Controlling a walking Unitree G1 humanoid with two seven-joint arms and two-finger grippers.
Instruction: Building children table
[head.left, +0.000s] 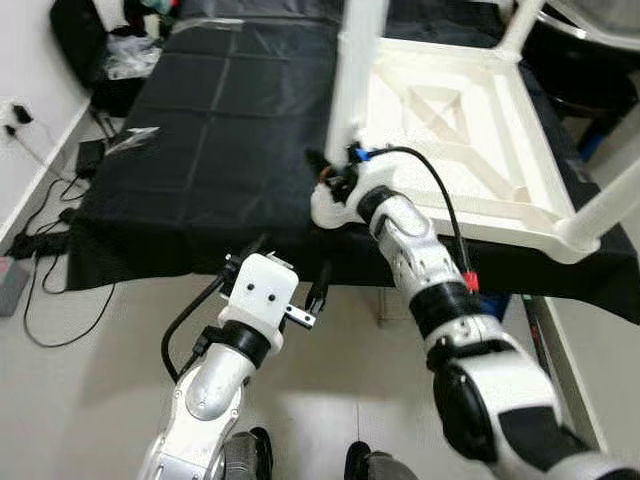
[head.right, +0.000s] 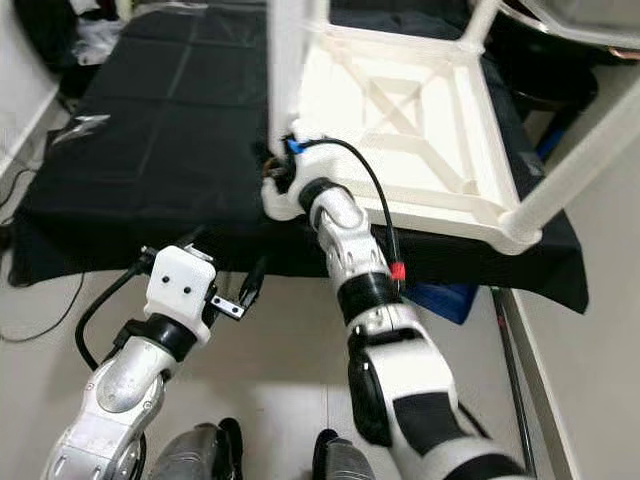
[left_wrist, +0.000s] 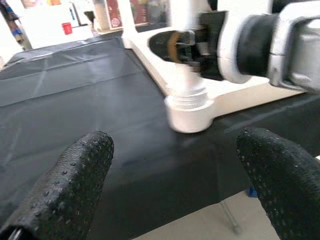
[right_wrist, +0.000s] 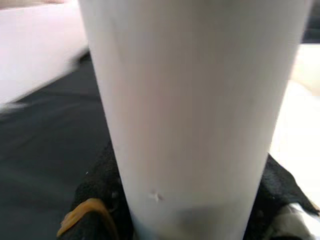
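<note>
Hanging low off the table edge, left gripper (head.left: 318, 290), jaws apart, holding nothing. Clamping the white leg (head.left: 356, 70) just above its corner socket, right gripper (head.left: 335, 172). Lying upturned on the black cloth (head.left: 210, 120), tabletop (head.left: 450, 130). Looking light, stiff, smooth plastic; gripping low near the socket probably resisting slip best.

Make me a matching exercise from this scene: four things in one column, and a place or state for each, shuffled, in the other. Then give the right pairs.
Things
1. right gripper
2. left gripper
3. white tabletop
4. black cloth

Places or states
A. lies upside down with its legs pointing up
B. spread over the work surface under the furniture parts
C. shut on the white leg at the near corner socket
D. open, holding nothing, at the near edge of the cloth

Pairs: 1-C, 2-D, 3-A, 4-B
</note>
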